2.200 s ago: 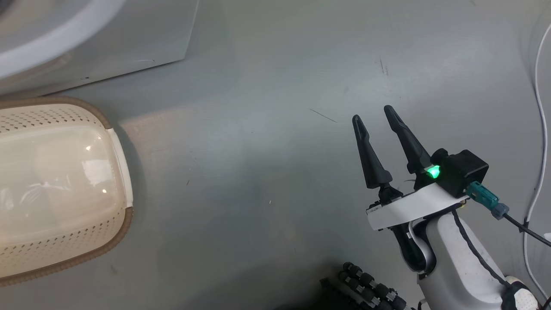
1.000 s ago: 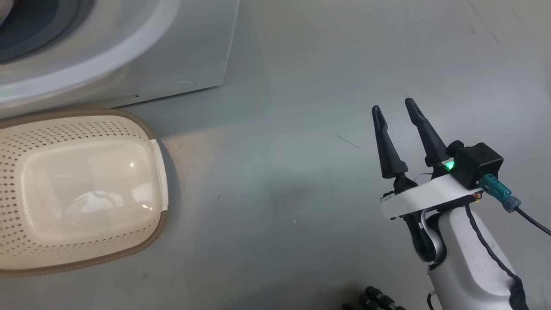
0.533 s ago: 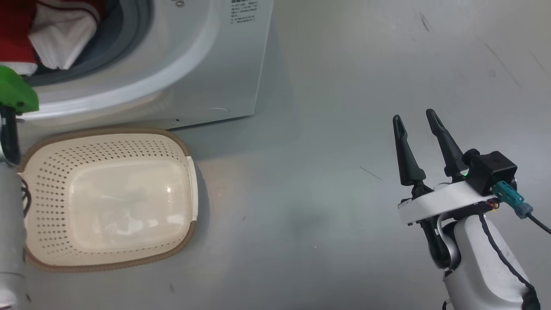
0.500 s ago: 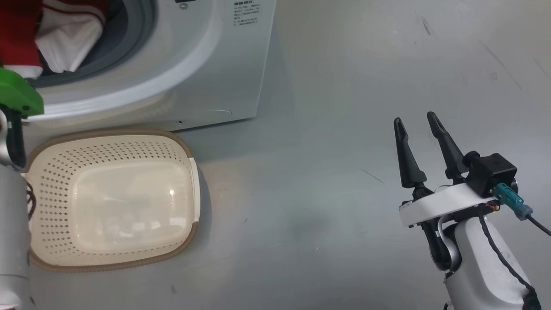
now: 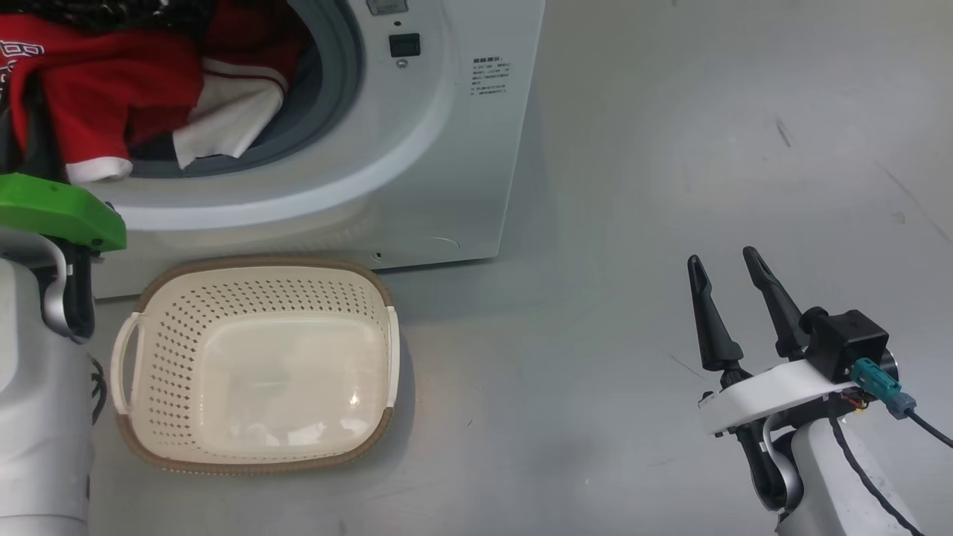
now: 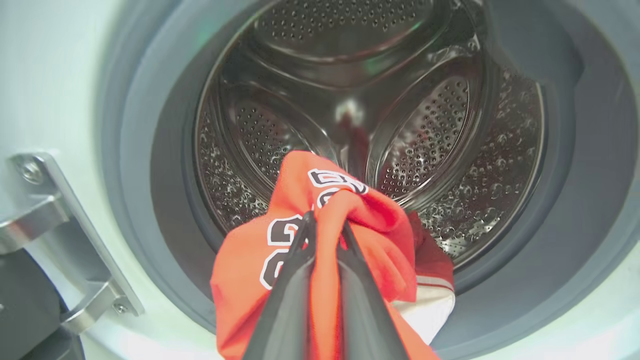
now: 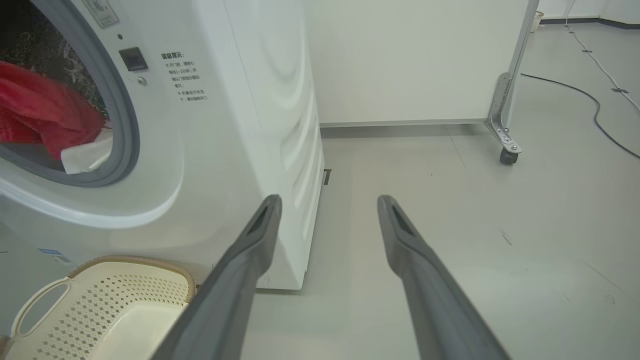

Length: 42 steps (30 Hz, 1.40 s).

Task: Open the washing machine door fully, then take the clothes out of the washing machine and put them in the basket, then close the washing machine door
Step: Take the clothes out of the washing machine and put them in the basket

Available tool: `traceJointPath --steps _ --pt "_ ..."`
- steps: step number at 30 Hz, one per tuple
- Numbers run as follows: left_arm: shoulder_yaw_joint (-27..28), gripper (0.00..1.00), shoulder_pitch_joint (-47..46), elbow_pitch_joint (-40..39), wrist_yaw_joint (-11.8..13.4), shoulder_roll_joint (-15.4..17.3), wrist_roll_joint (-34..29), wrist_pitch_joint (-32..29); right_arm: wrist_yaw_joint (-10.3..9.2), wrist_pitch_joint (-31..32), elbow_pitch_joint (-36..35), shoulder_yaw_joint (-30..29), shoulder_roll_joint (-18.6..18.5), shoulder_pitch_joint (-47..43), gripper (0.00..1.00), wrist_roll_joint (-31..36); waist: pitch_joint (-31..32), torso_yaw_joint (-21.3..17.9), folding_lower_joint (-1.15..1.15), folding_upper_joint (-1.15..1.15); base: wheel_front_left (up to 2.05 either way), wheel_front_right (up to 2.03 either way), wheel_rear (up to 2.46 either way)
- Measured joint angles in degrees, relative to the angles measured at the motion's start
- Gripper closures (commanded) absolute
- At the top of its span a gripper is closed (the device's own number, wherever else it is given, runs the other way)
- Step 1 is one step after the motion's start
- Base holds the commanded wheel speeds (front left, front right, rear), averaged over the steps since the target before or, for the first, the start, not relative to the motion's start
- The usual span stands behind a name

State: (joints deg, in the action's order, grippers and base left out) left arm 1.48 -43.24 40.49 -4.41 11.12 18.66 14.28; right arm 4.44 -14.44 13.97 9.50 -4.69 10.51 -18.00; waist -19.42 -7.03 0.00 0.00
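**Head view.** The drum mouth of the washing machine (image 5: 447, 149) stood exposed at 11 o'clock, so I judged the door-opening step done. The clothes (image 5: 112, 97), soft red fabric with a white panel, lay draped over the grey rubber seal (image 5: 327, 97) at 10 o'clock, partly out of the drum. The basket (image 5: 260, 262) sat on the floor at 8 o'clock, just in front of the machine, with nothing in it. It was cream plastic, a rounded rectangle with perforated walls, a brown woven-look rim and a glossy base. The right gripper (image 5: 722, 257) hung at 4 o'clock, well apart from everything, its long tapered fingers spread wide and holding nothing.

**Left wrist view.** At 6 o'clock the left gripper (image 6: 327, 222) had its fingers pinched narrow on a bunched fold of the clothes printed with white-outlined numerals. At 12 o'clock was the shiny perforated steel drum (image 6: 350, 75) with moulded paddles. A bare metal hinge bracket (image 6: 50, 210) showed at 8 o'clock.

**Right wrist view.** The machine's flank was smooth white sheet with pressed ribs. The basket was at 7 o'clock and the clothes at 10 o'clock.

**Left to do, as judged.** Carry the garment to the basket, release it, do the same with the other one still in the drum, and close the washing machine door.
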Motion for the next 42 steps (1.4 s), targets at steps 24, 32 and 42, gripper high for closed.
traceJointPath --steps 24,32,42 --pt "-0.05 1.00 7.16 -22.32 -1.92 -2.78 -0.70 0.43 0.18 0.00 -0.63 -1.27 0.12 -2.83 0.00 0.25 5.61 4.63 0.00 0.00 0.00 0.00 0.00" --pt "-1.59 1.00 11.93 -23.81 -1.99 -3.22 -1.19 0.43 0.20 0.00 -1.24 -1.25 0.14 -2.92 0.00 0.51 5.39 4.90 0.00 0.00 0.00 0.00 0.00" --pt "-4.85 1.00 17.70 -22.74 -2.45 -3.23 -2.38 0.43 0.54 0.00 -1.83 -0.71 0.23 -2.94 0.00 0.96 3.19 4.71 0.00 0.00 0.00 0.00 0.00"
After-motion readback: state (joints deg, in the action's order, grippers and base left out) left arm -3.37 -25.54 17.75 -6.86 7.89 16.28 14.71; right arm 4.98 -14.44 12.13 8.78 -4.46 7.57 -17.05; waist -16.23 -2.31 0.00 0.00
